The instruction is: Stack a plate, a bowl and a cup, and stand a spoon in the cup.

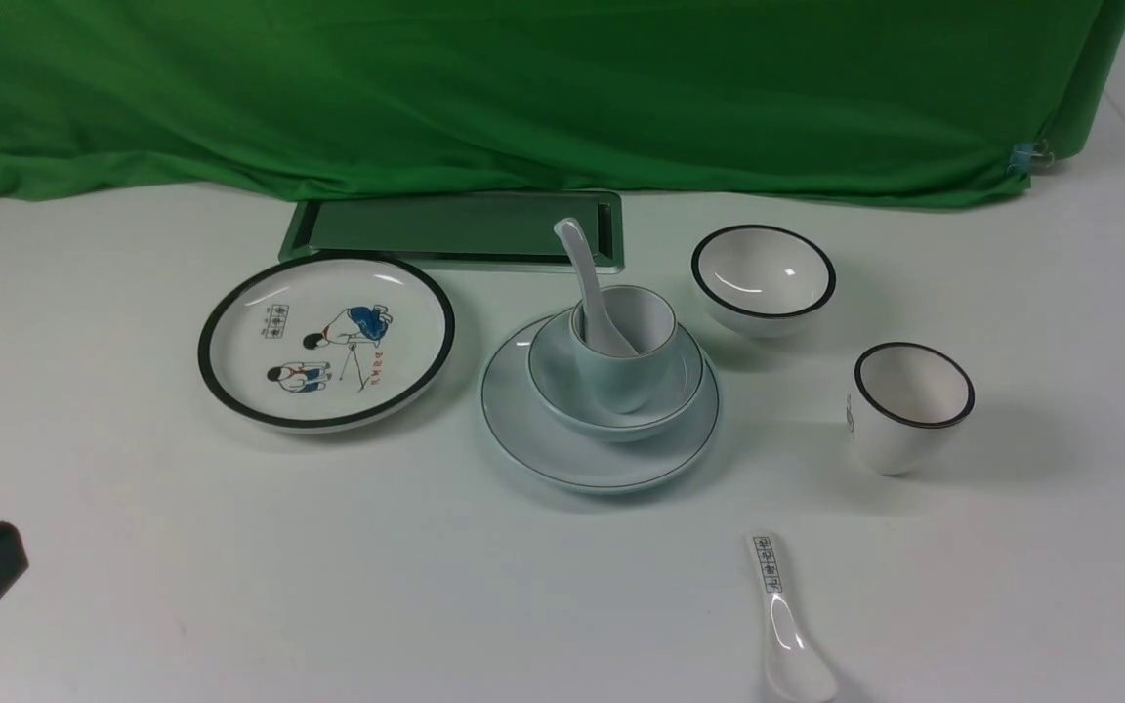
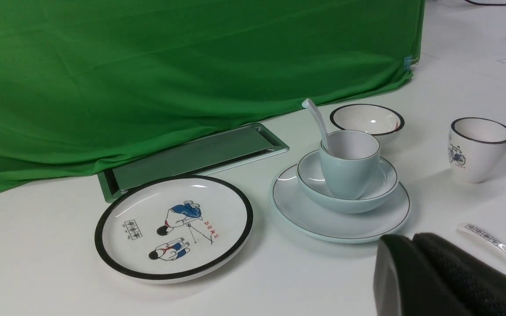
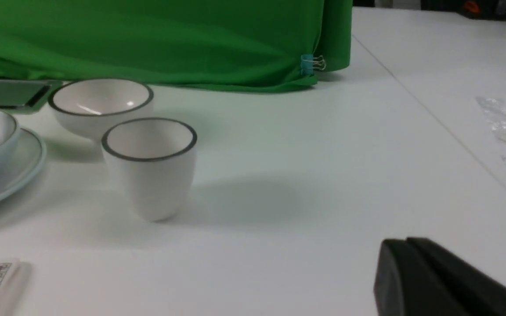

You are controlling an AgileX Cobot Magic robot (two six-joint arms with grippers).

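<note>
The spoon (image 1: 590, 293) stands in the cup (image 1: 624, 350), cup in the bowl (image 1: 562, 383), bowl on the plate (image 1: 523, 430) — mid-counter (image 1: 230, 586), stack apparently complete. Left fingers (image 2: 411, 259) and right fingers (image 3: 404, 263) are clenched, empty, near the front edge. Best now — withdraw without nudging the stack.

black-rimmed white cup (image 3: 149, 169) upright on white table (image 3: 323, 166) | black-rimmed white bowl (image 3: 100, 105) just behind it | right gripper (image 3: 415, 276) closed, empty
</note>
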